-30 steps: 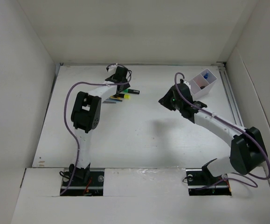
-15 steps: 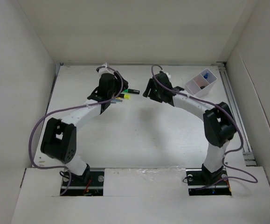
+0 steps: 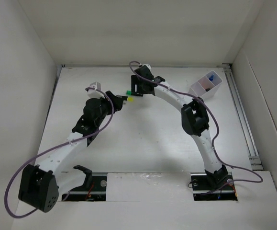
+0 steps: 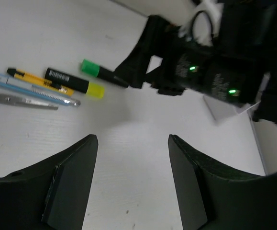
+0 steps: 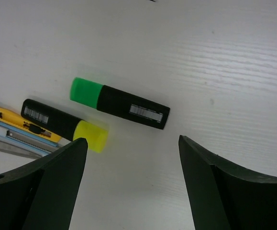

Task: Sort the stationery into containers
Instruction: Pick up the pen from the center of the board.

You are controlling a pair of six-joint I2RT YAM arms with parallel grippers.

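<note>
A green-ended black highlighter (image 5: pixel 119 103) and a yellow-ended one (image 5: pixel 64 123) lie side by side on the table, with a thin yellow pen (image 5: pixel 18 127) and a grey scissors blade (image 5: pixel 9 146) just left of them. My right gripper (image 5: pixel 132 139) hovers open right over the highlighters (image 3: pixel 127 92), with nothing between its fingers. My left gripper (image 4: pixel 132 139) is open and empty, a little to the near left of the same group (image 4: pixel 73 82). The white divided container (image 3: pixel 206 84) stands at the back right, with something blue in one compartment.
The right gripper's black body (image 4: pixel 205 72) fills the upper right of the left wrist view, close to the green highlighter (image 4: pixel 100 72). White walls enclose the table on three sides. The two arms (image 3: pixel 176 100) reach toward each other at the back.
The right gripper swung left from beside the container to over the highlighters and opened wide. The left arm stretched out low, and its gripper drew back from the items toward the near left.
</note>
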